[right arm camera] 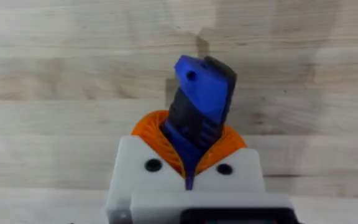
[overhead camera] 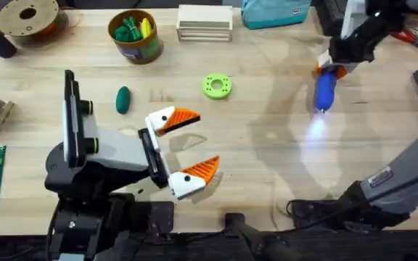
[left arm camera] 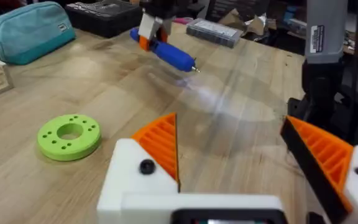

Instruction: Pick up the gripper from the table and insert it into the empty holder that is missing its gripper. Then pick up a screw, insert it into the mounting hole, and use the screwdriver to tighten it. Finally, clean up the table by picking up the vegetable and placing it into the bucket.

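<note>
Right tool (overhead camera: 334, 67), its orange pads (right arm camera: 166, 134) clamped on the rear end of the blue powered screwdriver (overhead camera: 326, 90), holds the driver off the worktop (overhead camera: 267, 145) at the far right, bit end toward the near edge; a pale glow falls on the wood beneath the tip, probably from a lamp in the driver. Gripping at the butt likely leaves the bit free to reach a screw head. Left tool (overhead camera: 189, 146) rests low near the middle with its two white bases apart, both carrying orange ribbed tips (left arm camera: 161, 144), so the holder (overhead camera: 160, 120) appears already fitted. It is presented jaws forward, seemingly to offer the mounting hole to the driver. The left arm lies folded along the near left side; the right arm rises from the lower right and arches across to the far side. Cleanup looks undone: the dark green vegetable (overhead camera: 123, 99) lies well left of the green ring-shaped disc (overhead camera: 217, 85), near but outside the bucket (overhead camera: 134, 36).
</note>
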Robot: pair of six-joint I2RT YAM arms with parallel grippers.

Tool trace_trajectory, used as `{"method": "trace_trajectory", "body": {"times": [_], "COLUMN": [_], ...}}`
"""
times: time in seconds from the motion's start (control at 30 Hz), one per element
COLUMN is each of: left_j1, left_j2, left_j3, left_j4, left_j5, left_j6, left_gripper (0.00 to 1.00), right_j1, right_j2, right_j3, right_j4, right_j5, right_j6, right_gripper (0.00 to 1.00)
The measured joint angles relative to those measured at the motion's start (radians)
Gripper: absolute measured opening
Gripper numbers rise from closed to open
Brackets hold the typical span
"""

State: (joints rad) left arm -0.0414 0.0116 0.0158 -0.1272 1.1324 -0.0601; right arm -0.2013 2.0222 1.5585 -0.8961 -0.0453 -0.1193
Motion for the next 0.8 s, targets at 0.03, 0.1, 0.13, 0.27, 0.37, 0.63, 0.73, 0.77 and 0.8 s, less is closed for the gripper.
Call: {"method": "trace_trajectory", "body": {"times": [0.03, 0.1, 0.13, 0.27, 0.37, 0.63, 0.73, 0.77, 0.8], "left_j1": [0.000, 0.000, 0.000, 0.000, 0.000, 0.000, 0.000, 0.000, 0.000], "left_j2": [0.000, 0.000, 0.000, 0.000, 0.000, 0.000, 0.000, 0.000, 0.000], "left_j3": [0.000, 0.000, 0.000, 0.000, 0.000, 0.000, 0.000, 0.000, 0.000], "left_j4": [0.000, 0.000, 0.000, 0.000, 0.000, 0.000, 0.000, 0.000, 0.000], "left_j5": [0.000, 0.000, 0.000, 0.000, 0.000, 0.000, 0.000, 0.000, 0.000], "left_j6": [0.000, 0.000, 0.000, 0.000, 0.000, -0.002, 0.000, 0.002, 0.005], "left_gripper": [0.986, 0.986, 0.986, 0.986, 0.986, 0.948, 0.180, 0.077, 0.021], "right_j1": [0.001, 0.002, 0.002, 0.004, 0.013, 0.126, 0.177, 0.181, 0.186], "right_j2": [-0.017, -0.068, -0.099, -0.219, -0.302, -0.459, -0.521, -0.529, -0.535], "right_j3": [0.000, 0.000, 0.000, 0.000, 0.000, 0.000, 0.000, 0.000, 0.000], "right_j4": [-0.002, -0.014, -0.025, -0.068, -0.087, -0.110, -0.121, -0.127, -0.133], "right_j5": [-0.009, -0.024, -0.029, -0.038, -0.038, -0.039, -0.050, -0.050, -0.050], "right_j6": [0.004, 0.011, 0.012, 0.016, 0.016, 0.018, 0.018, 0.018, 0.018], "right_gripper": [0.014, 0.013, 0.012, 0.010, 0.009, 0.009, 0.009, 0.009, 0.009]}}
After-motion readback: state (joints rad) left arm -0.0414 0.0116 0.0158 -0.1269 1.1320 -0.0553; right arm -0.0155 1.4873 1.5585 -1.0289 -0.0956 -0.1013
